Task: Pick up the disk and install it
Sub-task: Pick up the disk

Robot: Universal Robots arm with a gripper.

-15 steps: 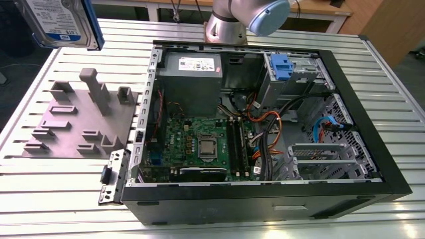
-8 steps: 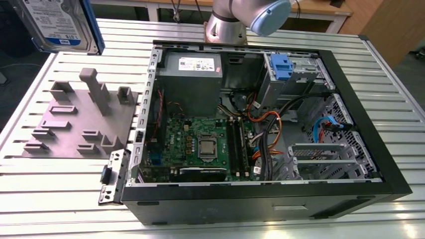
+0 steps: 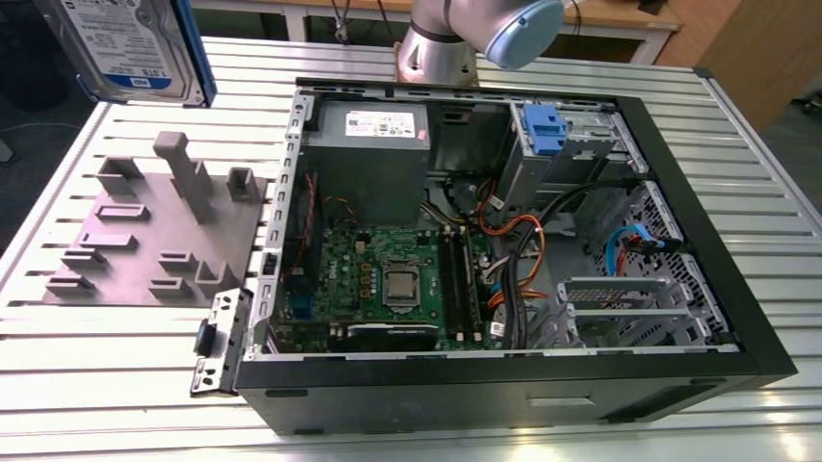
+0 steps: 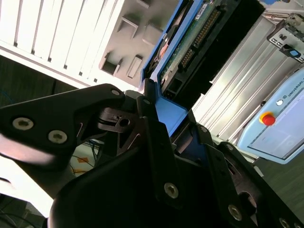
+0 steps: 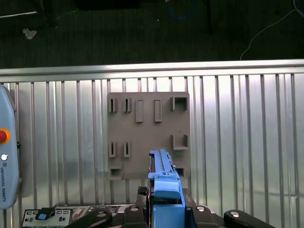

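The disk (image 3: 129, 48), a silver drive with a white-and-blue label in a blue carrier, hangs high at the exterior view's upper left, above the grey fixture plate (image 3: 141, 241). In the first wrist view the disk (image 5: 164, 178) is seen edge-on over that plate (image 5: 147, 137), with my gripper (image 5: 165, 202) shut on its blue frame. The second wrist view shows the disk's green circuit-board side (image 4: 190, 42) rising out of my black gripper (image 4: 166, 123). The open computer case (image 3: 700, 192) lies to the exterior view's right of the disk.
Inside the case are a grey power-supply box (image 3: 372, 144), a motherboard (image 3: 385, 279), cables and a blue latch (image 3: 545, 130) at the drive bay. The arm's base (image 3: 437, 53) stands behind the case. A teach pendant (image 5: 7, 156) lies on the slatted table (image 5: 247, 133).
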